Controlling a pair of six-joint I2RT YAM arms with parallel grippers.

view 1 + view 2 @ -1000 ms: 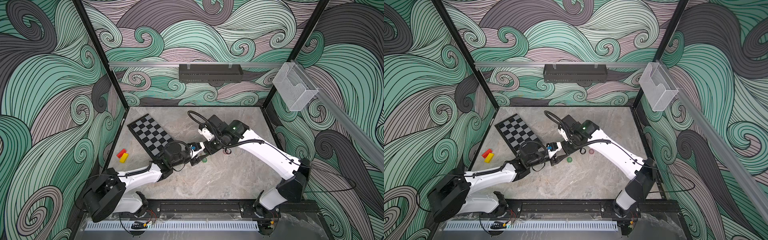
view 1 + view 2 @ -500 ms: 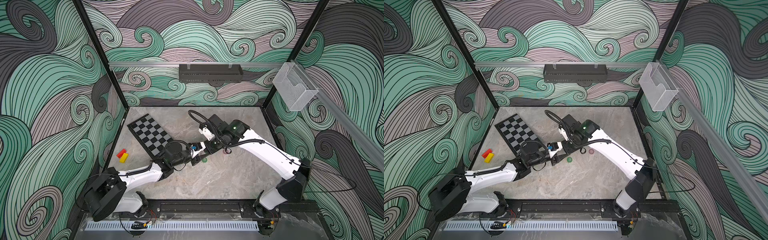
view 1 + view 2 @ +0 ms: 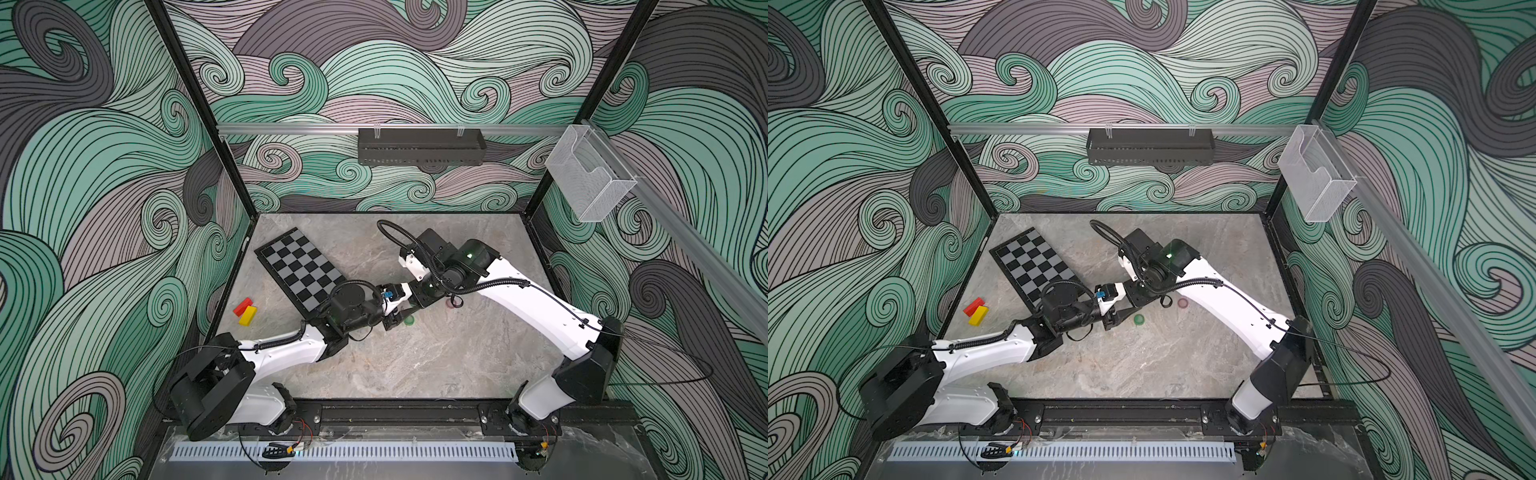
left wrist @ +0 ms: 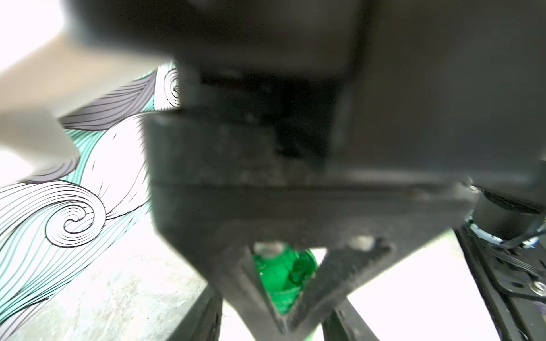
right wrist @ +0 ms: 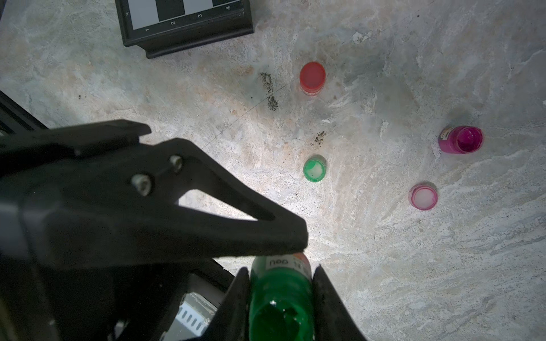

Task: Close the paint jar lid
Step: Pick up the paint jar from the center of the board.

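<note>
An open green paint jar (image 5: pixel 280 295) sits between the fingers of my right gripper (image 5: pixel 280 271), which is shut on it, the jar's mouth facing the wrist camera. My left gripper (image 4: pixel 273 321) meets it from the other side. One of its fingers (image 5: pixel 206 224) touches the jar's labelled end, and its jaws stand apart around the right fingertip. The jar (image 4: pixel 283 274) shows green through that finger's cut-out. The green lid (image 5: pixel 314 169) lies upside down on the table, also in both top views (image 3: pixel 409 320) (image 3: pixel 1139 319). Both grippers meet mid-table (image 3: pixel 395 318).
A closed red jar (image 5: pixel 312 78), an open magenta jar (image 5: pixel 462 139) and a pink lid (image 5: pixel 423 197) stand on the marble table. A chessboard (image 3: pixel 301 270) lies at the back left. Red (image 3: pixel 243 306) and yellow (image 3: pixel 248 316) blocks sit near the left wall.
</note>
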